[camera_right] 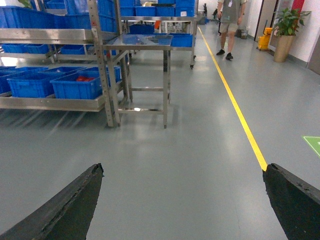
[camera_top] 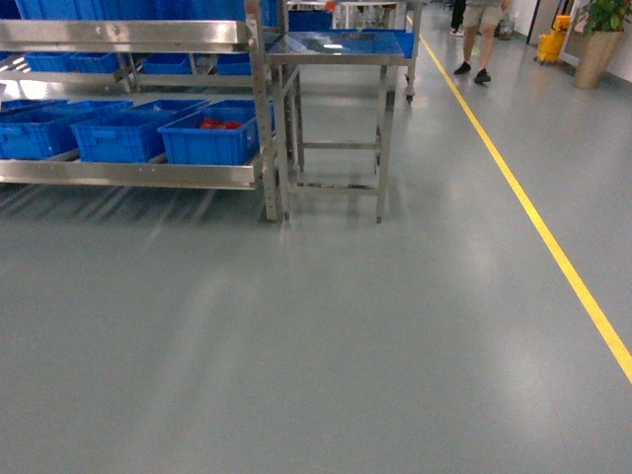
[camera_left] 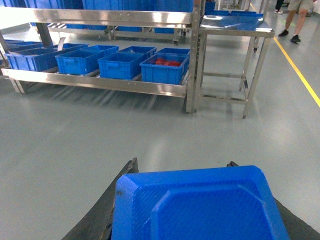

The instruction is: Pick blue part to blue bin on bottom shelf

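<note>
My left gripper (camera_left: 183,163) is shut on the blue part (camera_left: 197,205), a boxy blue block that fills the bottom of the left wrist view, with dark fingers (camera_left: 107,210) on both of its sides. Far ahead, the bottom shelf (camera_left: 100,82) (camera_top: 128,175) (camera_right: 50,103) carries a row of blue crates. One blue bin (camera_left: 122,65) (camera_top: 123,136) looks bare inside. To its right stands a crate with red packets (camera_left: 165,67) (camera_top: 209,138). My right gripper (camera_right: 183,167) is open over bare floor, holding nothing. Neither gripper shows in the head view.
A steel table stands right of the rack post (camera_top: 267,148). A yellow floor line (camera_top: 533,212) (camera_right: 235,105) runs along the right. A person (camera_top: 481,35) walks far off, near a potted plant (camera_top: 597,49). Grey floor lies between me and the rack.
</note>
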